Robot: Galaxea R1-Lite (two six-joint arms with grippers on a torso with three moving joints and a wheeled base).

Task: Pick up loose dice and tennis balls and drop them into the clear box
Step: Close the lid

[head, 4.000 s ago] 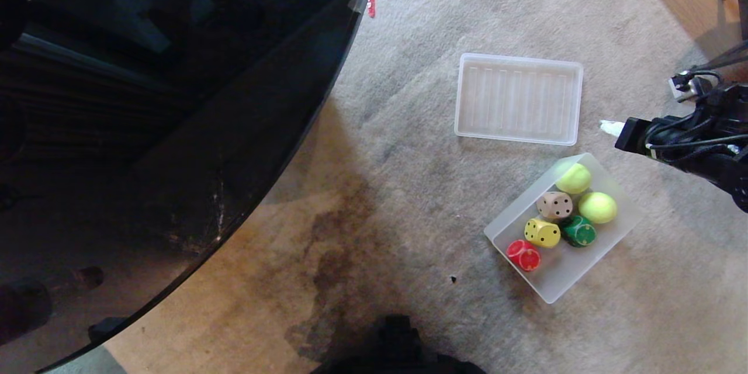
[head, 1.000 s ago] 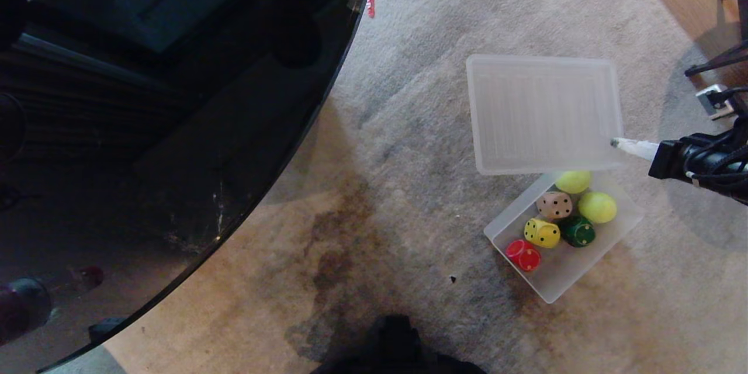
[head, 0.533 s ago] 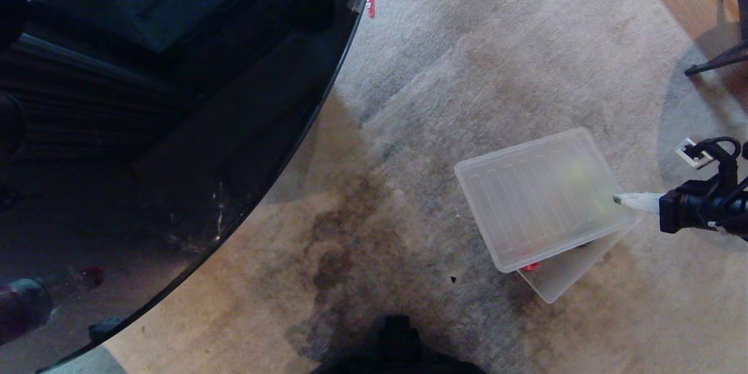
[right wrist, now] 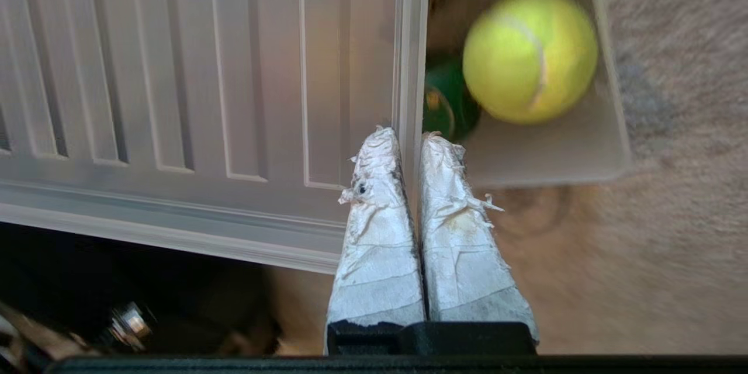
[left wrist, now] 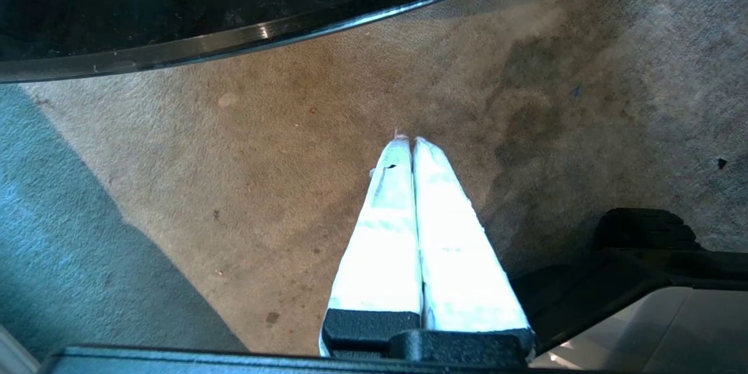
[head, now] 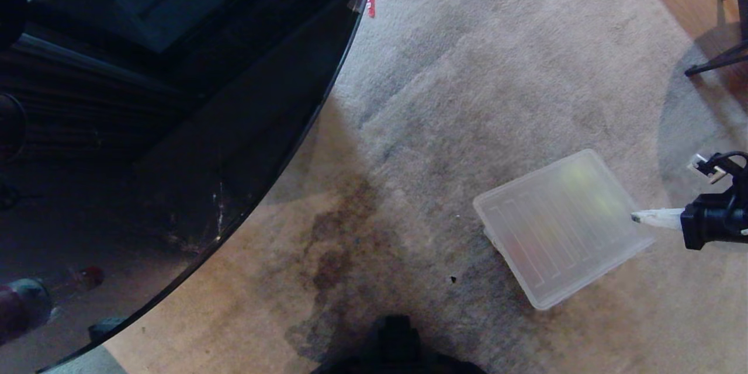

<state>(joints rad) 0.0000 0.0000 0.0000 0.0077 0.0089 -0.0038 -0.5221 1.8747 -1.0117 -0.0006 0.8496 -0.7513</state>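
Head view: right gripper (head: 634, 217) pinches the ribbed lid (head: 555, 228) by its edge, lid hovering over the clear box (head: 546, 304) on the carpet (head: 467, 70).

Left wrist view: left gripper (left wrist: 409, 141) closed, empty.

Right wrist view: tennis ball (right wrist: 529, 55) and green die (right wrist: 447, 99) inside. Square the lid to the rim before lowering

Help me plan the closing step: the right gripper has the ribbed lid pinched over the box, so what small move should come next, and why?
Probably lower the lid flat, then release. The right gripper is shut on its edge, and the wrist view shows a tennis ball and the green die still uncovered in the clear box, so the lid isn't seated yet.
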